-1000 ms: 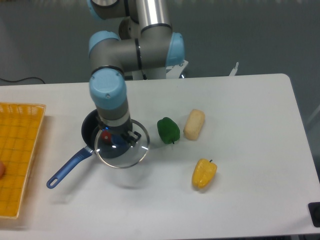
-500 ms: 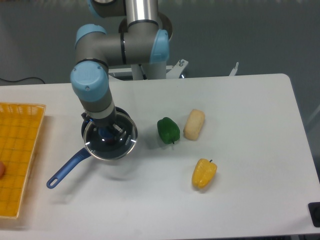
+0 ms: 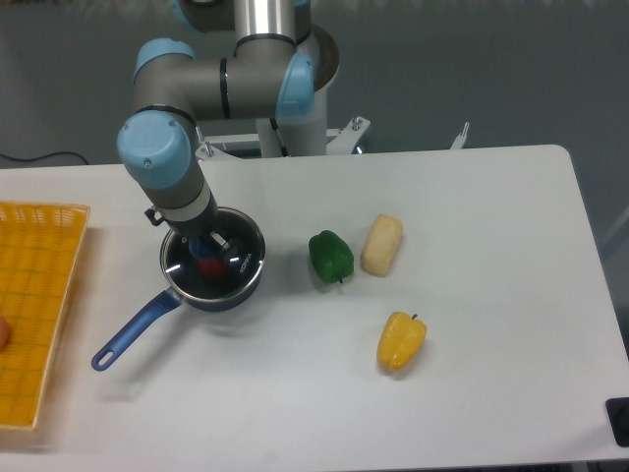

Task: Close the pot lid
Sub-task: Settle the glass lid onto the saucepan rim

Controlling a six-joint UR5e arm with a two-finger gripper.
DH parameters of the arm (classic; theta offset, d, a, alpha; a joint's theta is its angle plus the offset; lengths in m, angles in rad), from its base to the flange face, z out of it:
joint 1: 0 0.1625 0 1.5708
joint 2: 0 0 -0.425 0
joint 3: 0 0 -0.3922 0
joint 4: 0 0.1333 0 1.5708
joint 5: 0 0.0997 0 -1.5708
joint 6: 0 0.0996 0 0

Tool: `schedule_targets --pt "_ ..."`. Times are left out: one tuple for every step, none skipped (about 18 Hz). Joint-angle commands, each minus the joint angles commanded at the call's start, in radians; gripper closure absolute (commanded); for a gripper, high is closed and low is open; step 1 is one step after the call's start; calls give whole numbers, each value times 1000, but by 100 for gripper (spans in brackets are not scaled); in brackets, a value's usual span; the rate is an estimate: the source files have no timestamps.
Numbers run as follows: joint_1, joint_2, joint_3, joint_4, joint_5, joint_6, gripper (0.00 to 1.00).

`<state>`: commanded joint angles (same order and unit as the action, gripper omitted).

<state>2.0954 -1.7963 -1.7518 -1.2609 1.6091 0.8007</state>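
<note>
Since a second ago the arm has swung leftward and carried the lid (image 3: 213, 258) from off the pot's right edge to directly over the pot (image 3: 211, 285), where its metal rim now lines up with the pot's rim; whether it is fully seated cannot be told. Directly above the lid's centre, the gripper (image 3: 210, 246) has its fingers around the small blue knob, though the jaw gap is too hidden to say whether they are clenched. Through the clear glass a red object (image 3: 209, 265) shows inside the dark saucepan, whose long blue handle (image 3: 136, 330) with a loop hole runs down and left of the gripper. A smooth, matte white table (image 3: 472, 256) with rounded corners carries everything, before a plain grey-blue wall. Right of the gripper sit a glossy green bell pepper (image 3: 331, 256) and, just beside it, a pale oblong bread roll (image 3: 381, 245); lower right lies a waxy yellow bell pepper (image 3: 401, 340). Far left, a yellow lattice basket (image 3: 34, 305) reaches the frame edge.
</note>
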Motion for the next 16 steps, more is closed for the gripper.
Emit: schedule_targets --pt "-2 3 -2 0 0 0 54" --pt "-2 5 -8 0 2 0 54" --pt "-3 5 -14 2 2 0 54" --pt "-3 5 -17 2 0 0 54" --pt "-3 5 -17 2 -2 2 54" --pt "-6 5 -18 2 -2 2 54" --pt "-14 3 -17 2 0 0 54" --pt "-15 2 -17 2 0 0 54" --pt "-17 2 -17 2 0 -2 54" --pt "-20 0 -17 2 0 -2 54" --pt "-21 0 -18 2 0 -2 54" --pt "-21 0 -18 2 0 -2 54" --pt "-21 0 -20 2 0 -2 54" --pt "-21 -2 -18 3 0 -2 54" --pt "-25 -2 -18 3 0 -2 54" --pt "-25 -3 -20 3 0 -2 54"
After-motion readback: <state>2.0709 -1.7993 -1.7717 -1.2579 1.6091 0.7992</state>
